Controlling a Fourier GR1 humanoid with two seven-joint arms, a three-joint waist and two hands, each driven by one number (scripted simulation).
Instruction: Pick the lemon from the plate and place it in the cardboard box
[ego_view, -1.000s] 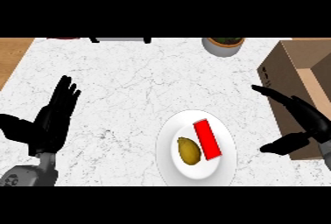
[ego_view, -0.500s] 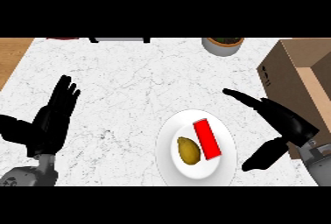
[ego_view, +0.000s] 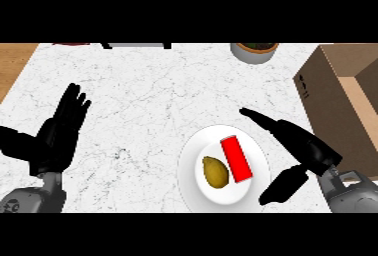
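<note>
A dull yellow-brown lemon (ego_view: 215, 172) lies on the left half of a white plate (ego_view: 221, 197) near the counter's front edge. Beside it on the plate lies a red block (ego_view: 237, 158). My right hand (ego_view: 303, 147) is open just right of the plate, fingers stretched toward the upper left over the plate's rim, thumb hanging down at the right. It touches neither lemon nor block. The cardboard box (ego_view: 345, 97) stands open at the right edge. My left hand (ego_view: 55, 135) rests open at the left, fingers up.
A round pot (ego_view: 255, 50) with dark contents stands at the back, left of the box. Dark items show along the counter's far edge. Bare wood shows past the white marble top at the upper left (ego_view: 15, 62).
My right hand has moved leftward from beside the box to the plate's right rim. The left hand, lemon and block have not moved.
</note>
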